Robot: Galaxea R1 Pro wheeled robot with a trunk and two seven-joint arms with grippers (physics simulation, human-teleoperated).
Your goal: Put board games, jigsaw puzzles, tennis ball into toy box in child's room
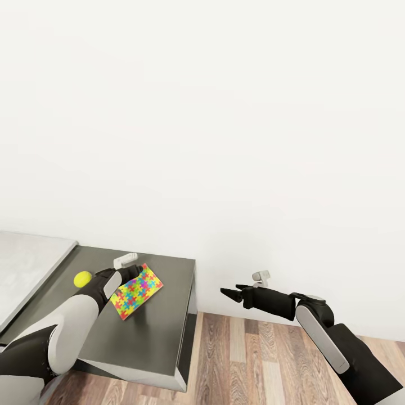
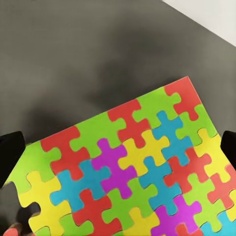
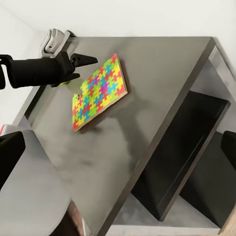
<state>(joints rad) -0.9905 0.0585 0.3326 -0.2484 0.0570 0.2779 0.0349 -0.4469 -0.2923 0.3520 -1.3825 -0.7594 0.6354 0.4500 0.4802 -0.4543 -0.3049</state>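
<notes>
- Hovering over the jigsaw puzzle (image 1: 137, 292), left gripper (image 1: 130, 274); fingers apart, one at each side edge of the left wrist view, nothing clamped.
- Jigsaw puzzle: flat on the dark grey table wing (image 1: 160, 332), lower left of the head view.
- Tennis ball (image 1: 82, 278): on the same wing, left of the puzzle.
- Right gripper (image 1: 226, 292): over the wood floor (image 1: 253, 360); finger state cannot be told.

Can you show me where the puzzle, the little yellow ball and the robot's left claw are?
jigsaw puzzle (image 1: 139, 291): head view, middle of its coloured face.
tennis ball (image 1: 82, 278): head view, centre of the ball.
left claw (image 3: 93, 59): right wrist view, between its dark fingertips.
</notes>
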